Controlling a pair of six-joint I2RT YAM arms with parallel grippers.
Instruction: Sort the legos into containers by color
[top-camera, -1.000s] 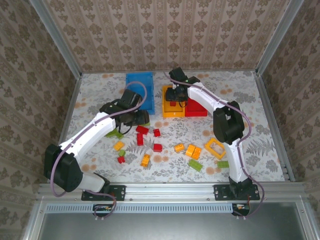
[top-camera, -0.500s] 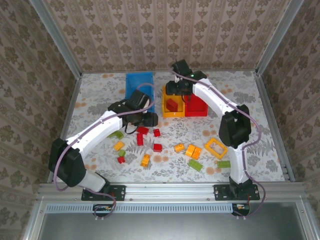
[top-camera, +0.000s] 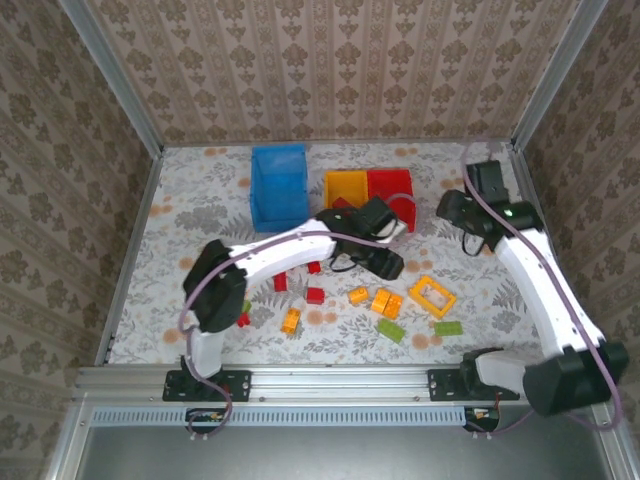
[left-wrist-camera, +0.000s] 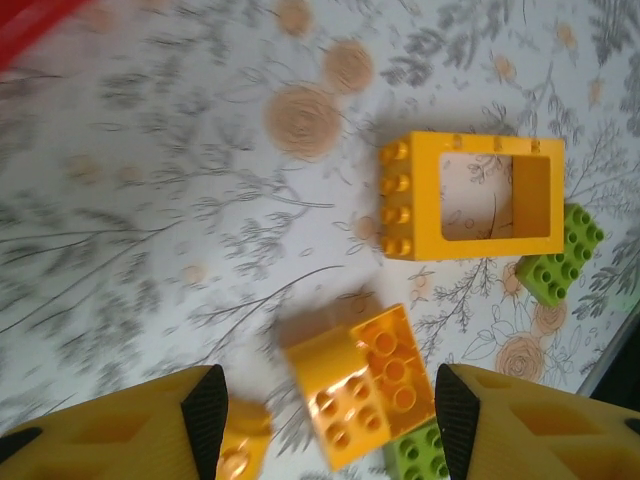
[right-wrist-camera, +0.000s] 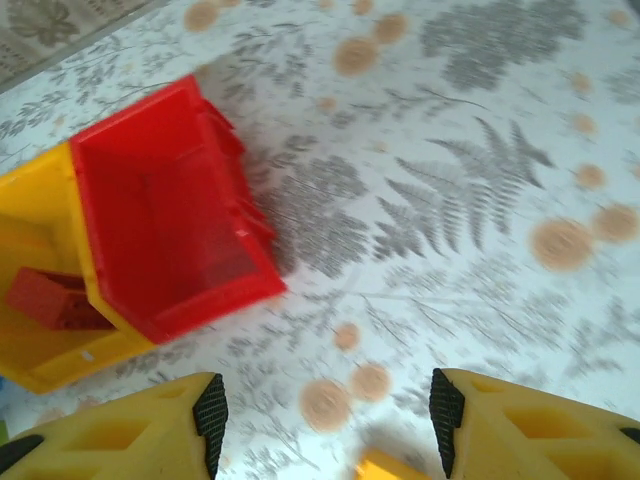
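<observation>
left hand (left-wrist-camera: 330, 412) open, empty, over yellow bricks (left-wrist-camera: 355, 395), frame piece (left-wrist-camera: 415, 200) at 1 o'clock | right hand (right-wrist-camera: 325, 415) open, empty, red bin (right-wrist-camera: 150, 220) at 10 o'clock

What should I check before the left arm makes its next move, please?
1. The left hand is open: ok.
2. The orange bricks lie right below its opening: ok.
3. Neighbours stand apart from them: not ok, a green brick sits close beside them.
4. The right hand is open, away from the yellow bin: ok.
5. The yellow bin holds only yellow: not ok, a red brick lies inside.
</observation>
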